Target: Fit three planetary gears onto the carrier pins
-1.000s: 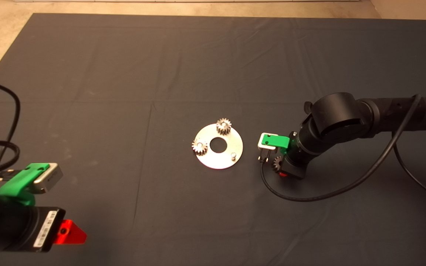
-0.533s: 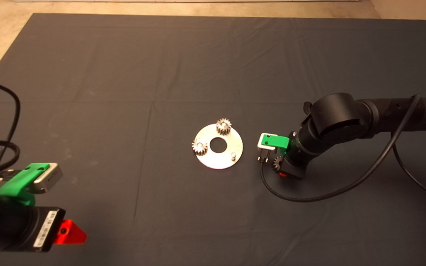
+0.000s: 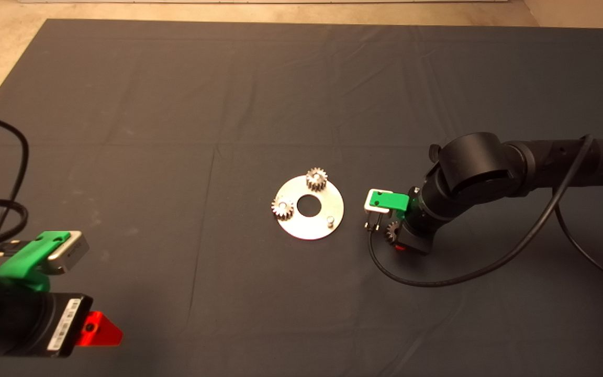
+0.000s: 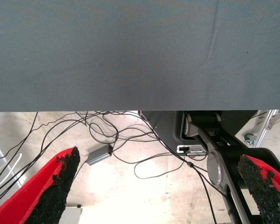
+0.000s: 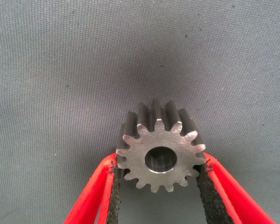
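The right gripper [image 5: 159, 186] was clamped on a small gear [image 5: 159, 151], both black pads [image 5: 206, 196] pressed against its teeth from either side, the centre hole facing the wrist camera. From above, that same gear [image 3: 392, 230] showed just under the green gripper body, down low over the dark mat [image 3: 176, 104] and just to the right of the disc [image 3: 312, 220], not touching it.

The disc lay flat near the middle of the mat. Two gears were already seated on it: one at the far edge [image 3: 316, 179], one at the left edge [image 3: 282, 208]. The third pin [image 3: 330, 221] stood bare on the near-right side of the disc, the side nearest the held gear.

The right arm [image 3: 490, 167] reached in from the right with a black cable [image 3: 437, 281] looping on the mat below it.

The left gripper [image 4: 161, 186] sat parked at the lower left corner, holding nothing, fingers [image 4: 56, 186] spread wide. Its wrist view looked past the mat edge to a floor [image 4: 130, 186] with loose cables and a small grey box [image 4: 99, 154].
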